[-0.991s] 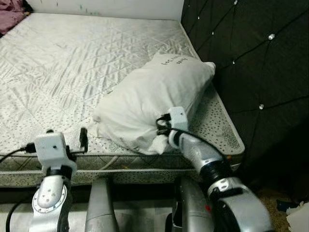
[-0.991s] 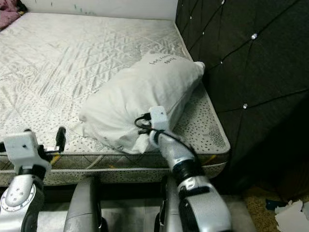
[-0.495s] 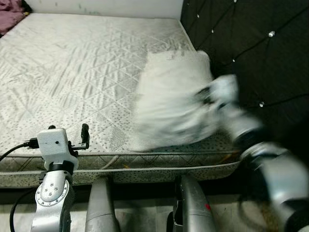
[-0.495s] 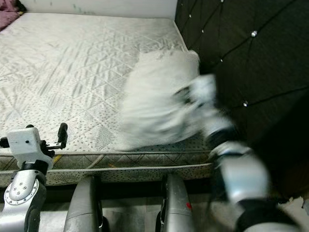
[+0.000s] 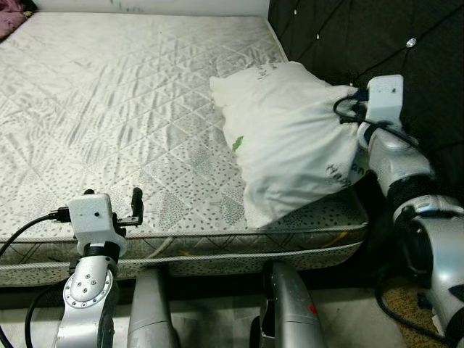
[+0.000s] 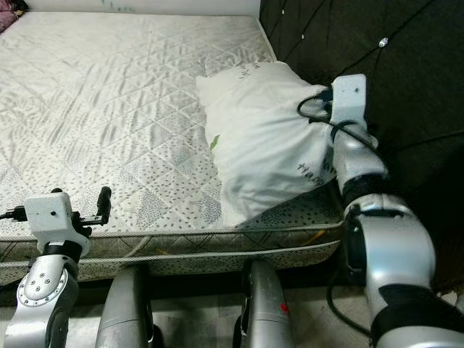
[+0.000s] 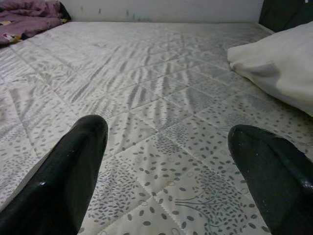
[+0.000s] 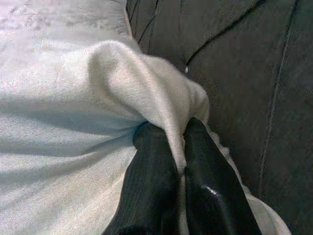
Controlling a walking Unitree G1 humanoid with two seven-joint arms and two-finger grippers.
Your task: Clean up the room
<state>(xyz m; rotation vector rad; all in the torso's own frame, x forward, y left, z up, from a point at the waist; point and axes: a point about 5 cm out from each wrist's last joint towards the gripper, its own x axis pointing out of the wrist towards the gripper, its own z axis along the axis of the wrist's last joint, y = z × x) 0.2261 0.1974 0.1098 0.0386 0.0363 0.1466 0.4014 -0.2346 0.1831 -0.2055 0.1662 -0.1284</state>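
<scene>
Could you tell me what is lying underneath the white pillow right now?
The pillow rests on the bare quilted mattress, beside the dark tufted headboard. The right end effector pinches a fold of its cover. Whatever lies directly beneath it is covered.

A home bedroom, bare quilted mattress (image 5: 130, 109), white pillow (image 5: 290, 138) at its right, dark tufted headboard (image 5: 348, 36) beyond, rumpled purple bedding (image 7: 29, 10) far left
</scene>
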